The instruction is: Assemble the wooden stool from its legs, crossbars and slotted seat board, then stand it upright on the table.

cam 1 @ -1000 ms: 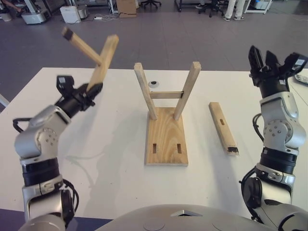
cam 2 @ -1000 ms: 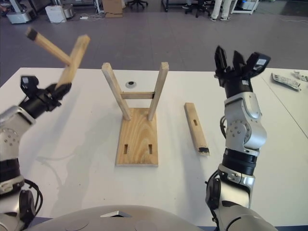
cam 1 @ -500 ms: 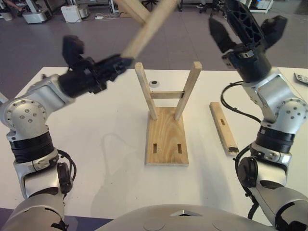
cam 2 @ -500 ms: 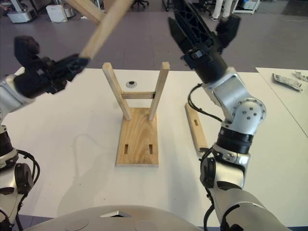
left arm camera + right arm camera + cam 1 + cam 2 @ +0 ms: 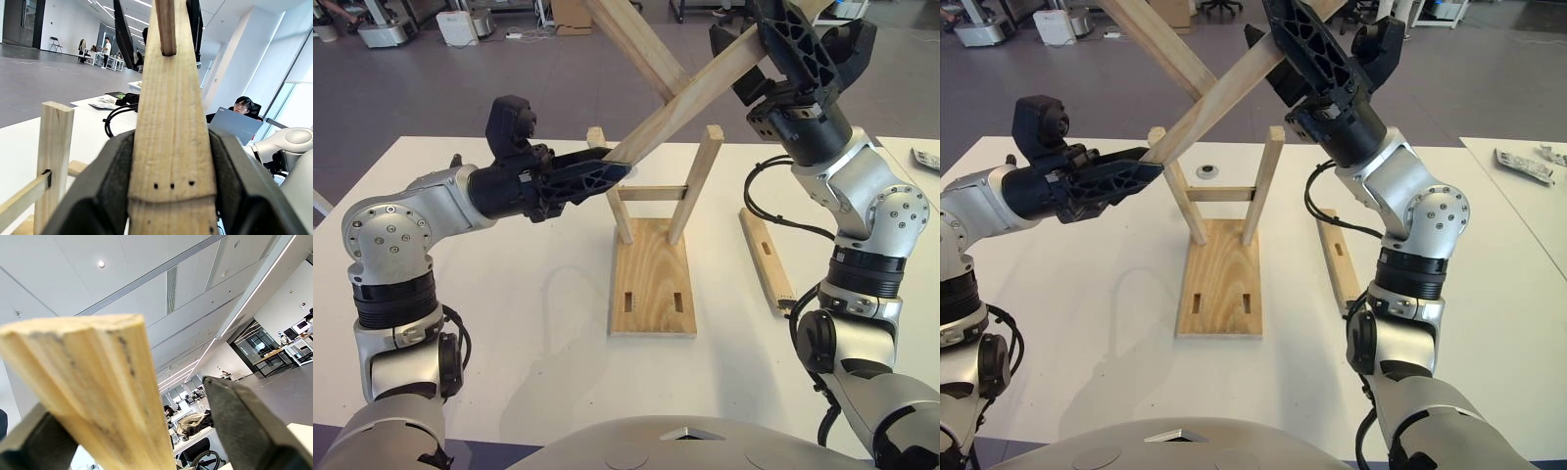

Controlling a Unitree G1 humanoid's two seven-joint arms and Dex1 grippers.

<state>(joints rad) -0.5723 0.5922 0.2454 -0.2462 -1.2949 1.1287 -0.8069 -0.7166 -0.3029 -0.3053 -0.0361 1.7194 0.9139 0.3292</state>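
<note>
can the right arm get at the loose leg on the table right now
Probably yes, after coming down. The loose leg lies bare on that arm's side, right of the seat board. The right gripper is up around the held leg, open, so it seems free to leave.

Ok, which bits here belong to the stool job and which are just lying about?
Job: seat board with two fitted legs and crossbar; raised leg-and-crossbar piece; loose leg.
Lying about: small round object; flat item on side table.
</note>
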